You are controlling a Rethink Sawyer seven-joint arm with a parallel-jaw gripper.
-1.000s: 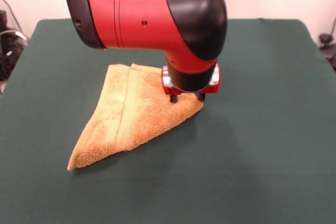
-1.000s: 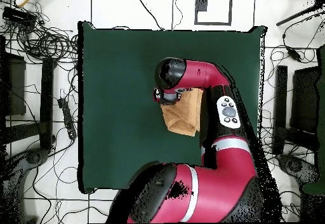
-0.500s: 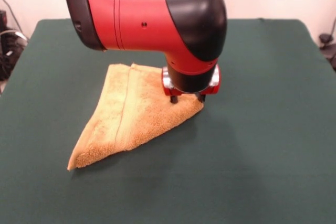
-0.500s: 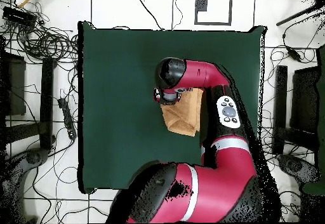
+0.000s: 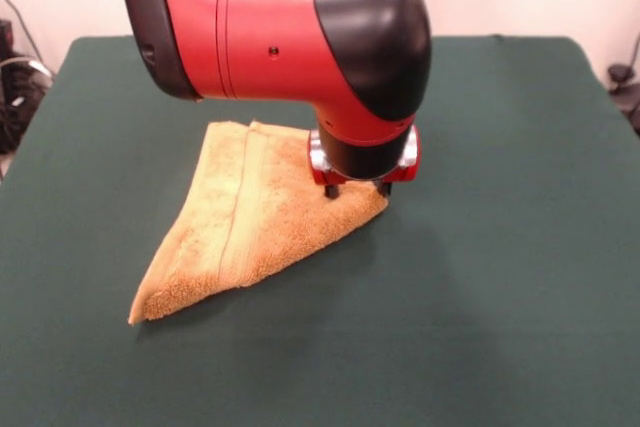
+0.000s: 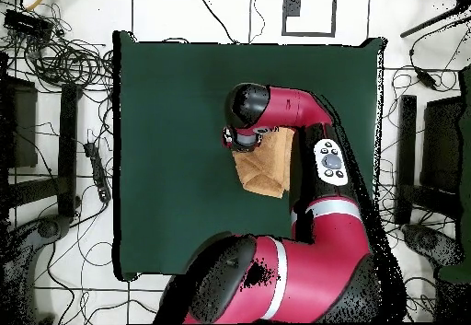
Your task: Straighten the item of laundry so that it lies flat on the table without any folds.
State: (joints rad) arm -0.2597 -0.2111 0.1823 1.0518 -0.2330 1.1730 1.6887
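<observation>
Golden terry towel (image 5: 245, 222) lies folded into a triangle on the worktop (image 5: 500, 297); the end effector (image 5: 356, 190), fingers apart, should pinch only the top layer at its right corner.

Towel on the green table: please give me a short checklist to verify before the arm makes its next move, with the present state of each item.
1. Towel lies flat with no folds: not ok. It is folded into a triangle shape with layers showing along the front edge.
2. Gripper is at the towel's right corner: ok. Its tips stand at the cloth there.
3. Gripper holds the cloth: not yet. Its fingers are apart.
4. Free table around the towel for spreading: ok. Bare green cloth on all sides.
5. Towel is away from the table edges: ok.
</observation>
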